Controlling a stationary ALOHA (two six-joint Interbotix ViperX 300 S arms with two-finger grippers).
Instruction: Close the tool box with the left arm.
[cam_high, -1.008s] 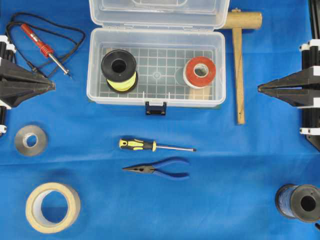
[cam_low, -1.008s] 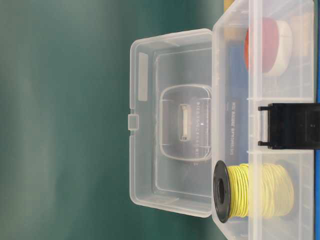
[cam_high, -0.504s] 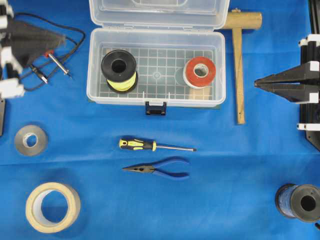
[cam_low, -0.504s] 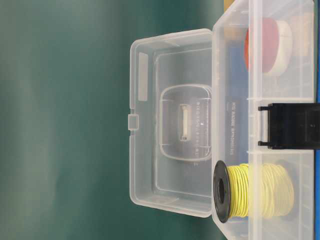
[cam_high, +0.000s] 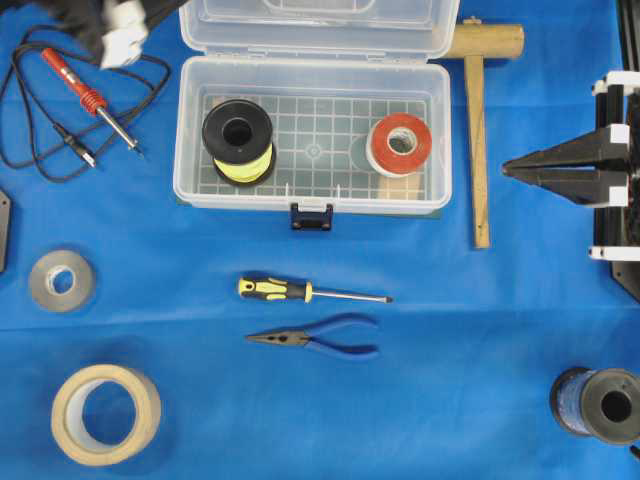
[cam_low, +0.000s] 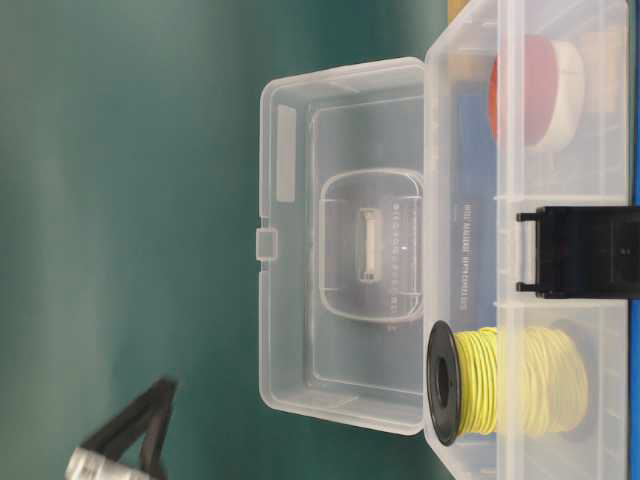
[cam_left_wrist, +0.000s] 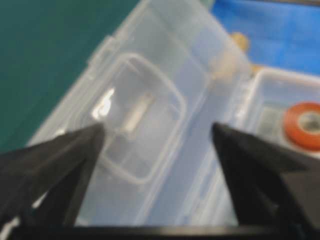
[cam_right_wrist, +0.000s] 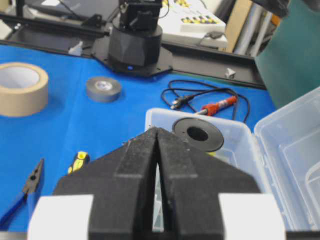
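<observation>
Overhead view: the left gripper (cam_high: 125, 25) has just swung up from the table's left edge to beside the raised lid (cam_high: 318, 22) of the tool box (cam_high: 312, 135) at back centre, fingers now spread wide — likely lining up to push it shut.

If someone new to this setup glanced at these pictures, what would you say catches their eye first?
Most likely the clear tool box at the top centre of the blue cloth, its lid standing open, with a yellow wire spool at its left end and a red tape roll at its right. Next, the left gripper, jaws spread wide, facing the lid. Loose tools lie around, notably a screwdriver and pliers in front of the box.
</observation>
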